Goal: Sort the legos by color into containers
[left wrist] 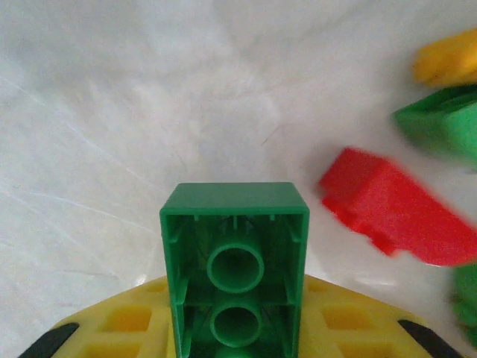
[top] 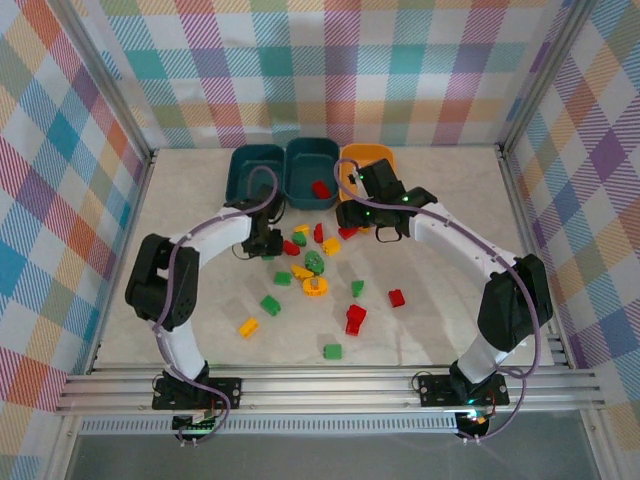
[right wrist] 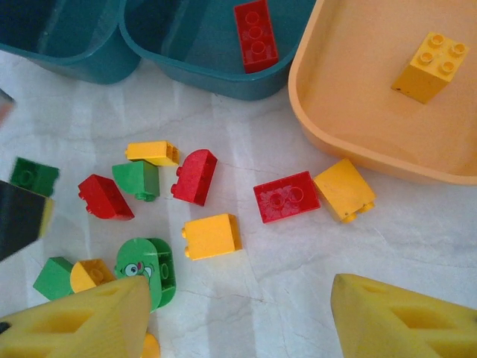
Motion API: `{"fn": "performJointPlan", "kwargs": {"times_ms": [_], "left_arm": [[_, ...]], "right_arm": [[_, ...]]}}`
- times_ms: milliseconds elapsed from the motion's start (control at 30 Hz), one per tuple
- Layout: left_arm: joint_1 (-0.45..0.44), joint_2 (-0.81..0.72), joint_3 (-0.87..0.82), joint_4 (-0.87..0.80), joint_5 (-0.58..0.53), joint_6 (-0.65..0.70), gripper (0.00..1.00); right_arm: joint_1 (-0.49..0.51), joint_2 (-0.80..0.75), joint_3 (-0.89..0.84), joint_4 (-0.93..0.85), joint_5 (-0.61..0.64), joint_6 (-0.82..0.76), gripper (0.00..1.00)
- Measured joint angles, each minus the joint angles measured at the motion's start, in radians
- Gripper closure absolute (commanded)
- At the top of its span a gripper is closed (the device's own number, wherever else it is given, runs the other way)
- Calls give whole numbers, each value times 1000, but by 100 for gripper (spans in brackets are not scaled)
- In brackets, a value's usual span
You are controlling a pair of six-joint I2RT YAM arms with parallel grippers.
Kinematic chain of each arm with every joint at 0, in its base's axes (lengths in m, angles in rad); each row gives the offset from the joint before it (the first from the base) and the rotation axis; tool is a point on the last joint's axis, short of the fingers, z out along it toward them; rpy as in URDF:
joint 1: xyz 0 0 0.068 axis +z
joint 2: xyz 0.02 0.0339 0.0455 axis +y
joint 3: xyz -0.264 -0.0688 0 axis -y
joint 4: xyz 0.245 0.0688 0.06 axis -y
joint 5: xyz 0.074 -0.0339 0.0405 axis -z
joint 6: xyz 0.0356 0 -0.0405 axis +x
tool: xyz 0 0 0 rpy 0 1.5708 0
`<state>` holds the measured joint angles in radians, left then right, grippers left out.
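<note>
The left hand point(top: 262, 243) is closed on a green brick point(left wrist: 235, 246), gripping its flat side walls (hollow underside showing). The plastic looks hard, light and glossy, so an off-centre pinch would likely slip. The right hand point(right wrist: 238, 317) hangs open and empty over loose legos point(right wrist: 211, 236), near the orange tub point(right wrist: 358, 142) at the far edge of the desk point(top: 440, 330).
</note>
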<state>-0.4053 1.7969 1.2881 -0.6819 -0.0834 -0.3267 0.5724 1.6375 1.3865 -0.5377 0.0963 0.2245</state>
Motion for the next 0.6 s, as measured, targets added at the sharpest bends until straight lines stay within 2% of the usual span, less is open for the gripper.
{"fn": "performJointPlan", "kwargs": {"times_ms": [133, 267, 500, 600], "left_arm": [[42, -20, 195, -25, 9, -35, 73], [136, 81, 448, -45, 32, -68, 73], [234, 564, 1043, -165, 105, -75, 70], [244, 702, 1166, -235, 128, -77, 65]], "right_arm": [[-23, -10, -64, 9, -5, 10, 36], [-37, -14, -125, 22, -11, 28, 35], [-51, -79, -197, 21, -3, 28, 30], [-63, -90, -197, 22, 0, 22, 30]]}}
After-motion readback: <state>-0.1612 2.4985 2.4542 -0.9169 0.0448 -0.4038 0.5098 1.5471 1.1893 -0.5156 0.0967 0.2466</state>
